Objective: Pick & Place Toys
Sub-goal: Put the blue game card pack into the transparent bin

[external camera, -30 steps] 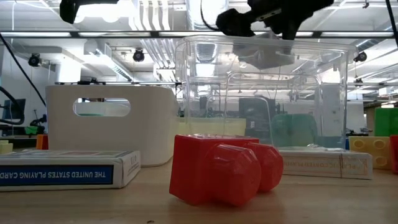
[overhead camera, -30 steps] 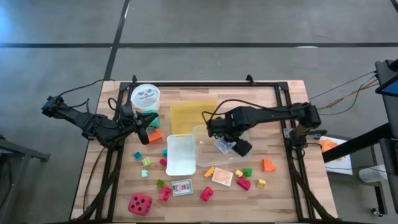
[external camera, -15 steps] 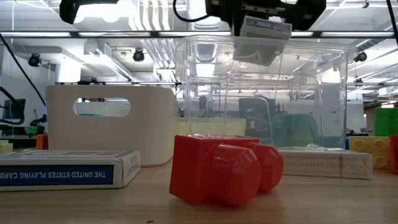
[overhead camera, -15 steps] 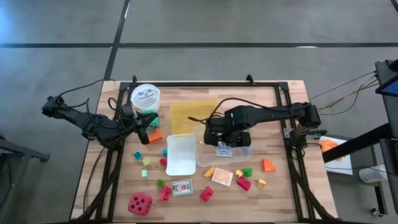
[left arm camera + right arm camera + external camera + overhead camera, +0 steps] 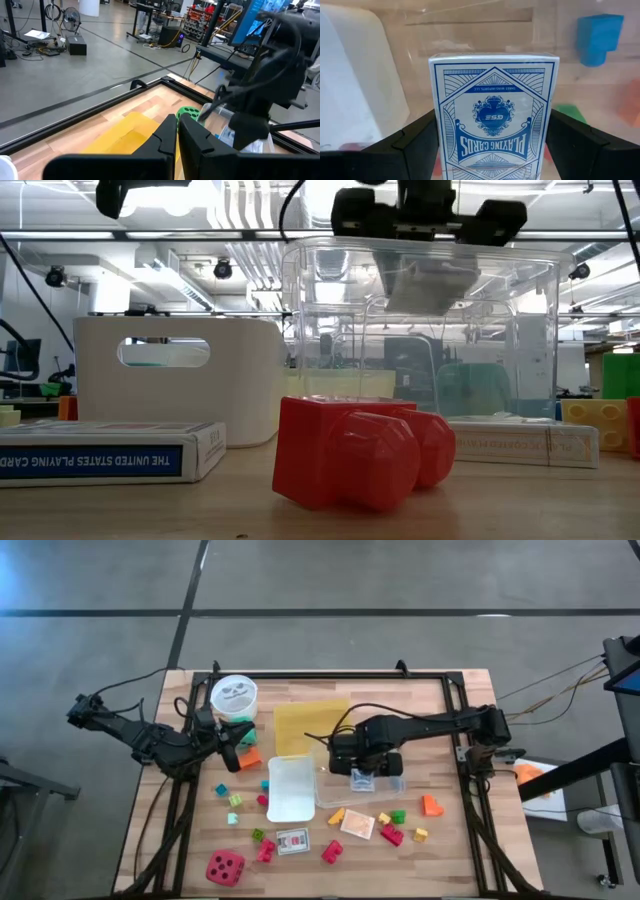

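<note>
Toys, mixed lot, listed from the table's left side to its right. Left gripper: parked at the left edge beside the white round cup, fingers closed almost together with nothing between them; a green dotted die lies far ahead of it, beyond the yellow sheet. Red dotted die: near front corner, untouched. Loose bright blocks, small, in red, green, yellow and teal: scattered over the front of the table, apart from both arms. White bin: centre, beside the clear plastic box. Card pack, blue-backed: the item in hand, clamped between the two fingers of the right gripper, which press on its two long side edges. Its printed face is toward the wrist camera and its long axis runs in line with the fingers. Position: within the mouth of the clear box, hanging above its floor; seen through the wall in the low view, it is tilted and not yet resting. Judgement: the release turns on the pack lying directly over the box floor, inside the walls; the right arm alone is placed for it. Orange block: right of the box, well clear.
</note>
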`<state>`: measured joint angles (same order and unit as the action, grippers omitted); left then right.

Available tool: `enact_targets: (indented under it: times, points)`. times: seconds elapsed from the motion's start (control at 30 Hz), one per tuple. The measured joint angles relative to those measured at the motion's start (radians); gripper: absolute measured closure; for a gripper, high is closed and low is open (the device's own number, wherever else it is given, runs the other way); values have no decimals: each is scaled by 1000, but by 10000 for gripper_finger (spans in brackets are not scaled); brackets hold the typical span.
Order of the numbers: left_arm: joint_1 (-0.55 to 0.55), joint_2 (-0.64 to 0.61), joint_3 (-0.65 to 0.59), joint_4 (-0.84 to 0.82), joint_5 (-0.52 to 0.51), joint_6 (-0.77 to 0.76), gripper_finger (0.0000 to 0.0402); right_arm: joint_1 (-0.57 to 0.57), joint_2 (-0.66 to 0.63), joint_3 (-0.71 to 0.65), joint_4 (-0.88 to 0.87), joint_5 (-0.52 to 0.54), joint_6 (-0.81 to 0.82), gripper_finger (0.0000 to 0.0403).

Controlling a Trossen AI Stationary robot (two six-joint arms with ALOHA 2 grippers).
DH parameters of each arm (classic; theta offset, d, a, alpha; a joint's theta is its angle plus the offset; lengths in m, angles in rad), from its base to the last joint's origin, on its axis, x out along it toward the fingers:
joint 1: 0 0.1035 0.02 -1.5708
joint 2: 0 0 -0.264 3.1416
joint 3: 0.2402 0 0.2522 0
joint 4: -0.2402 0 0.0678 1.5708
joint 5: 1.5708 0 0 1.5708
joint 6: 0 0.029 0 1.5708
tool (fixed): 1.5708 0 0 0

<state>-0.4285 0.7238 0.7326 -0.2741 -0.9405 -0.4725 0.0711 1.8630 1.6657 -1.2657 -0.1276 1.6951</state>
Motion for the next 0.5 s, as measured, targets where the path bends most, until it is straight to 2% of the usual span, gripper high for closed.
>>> enact_targets:
  times: [0.5]
  points:
    - [0, 1, 0, 0, 0, 0, 387, -2, 172, 42, 29, -1, -58, 107]
